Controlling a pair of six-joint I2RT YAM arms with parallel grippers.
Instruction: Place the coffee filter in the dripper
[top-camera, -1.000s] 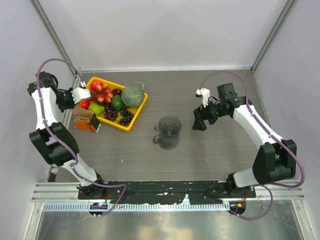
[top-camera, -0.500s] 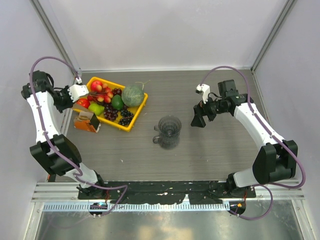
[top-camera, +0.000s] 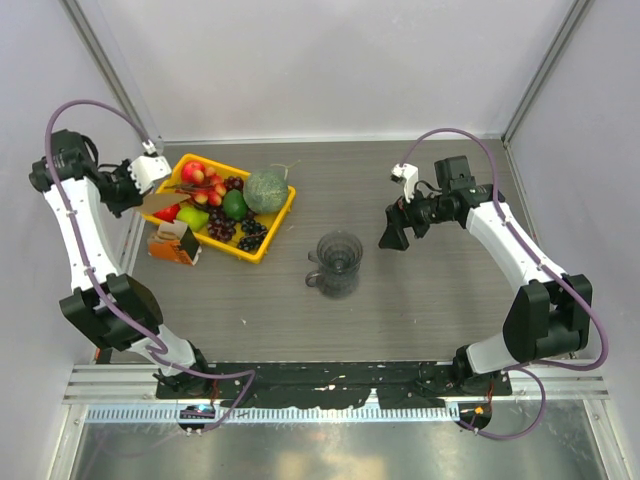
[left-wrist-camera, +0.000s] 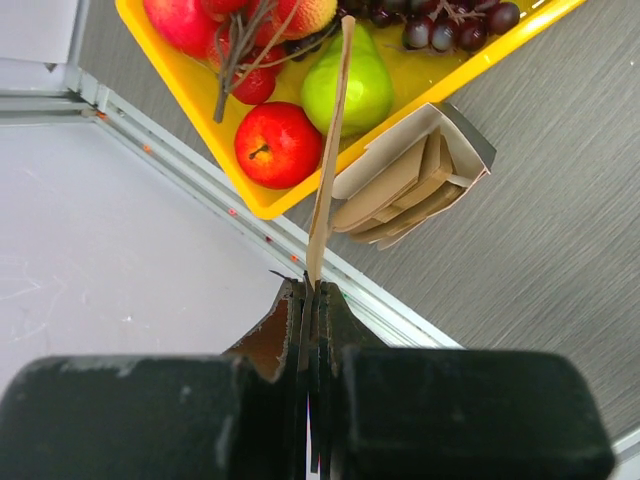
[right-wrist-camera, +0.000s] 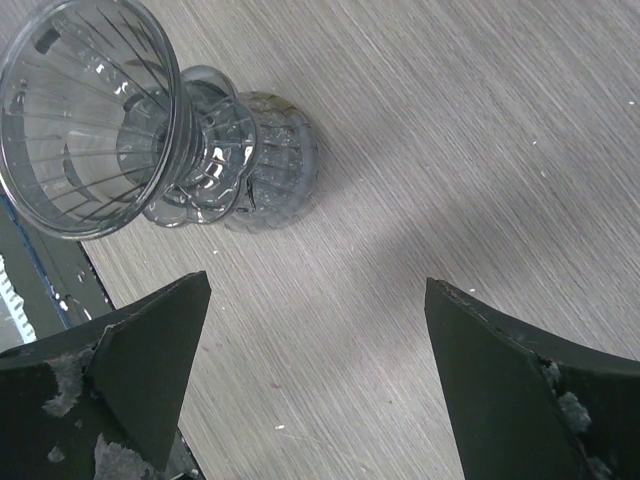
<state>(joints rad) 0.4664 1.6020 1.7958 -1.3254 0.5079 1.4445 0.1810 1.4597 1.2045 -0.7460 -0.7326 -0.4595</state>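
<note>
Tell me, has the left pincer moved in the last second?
Yes. The left pincer, shut on the coffee filter, rose higher above the table.

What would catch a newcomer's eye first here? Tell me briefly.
The bright yellow plastic tray heaped with fruit, at the far left of the grey table, stands out most. Beside it the left gripper pinches a thin light-brown paper coffee filter, seen edge-on next to an open orange-brown carton. Mid-table stands the clear ribbed glass dripper, empty, with the right gripper open near it.
</note>
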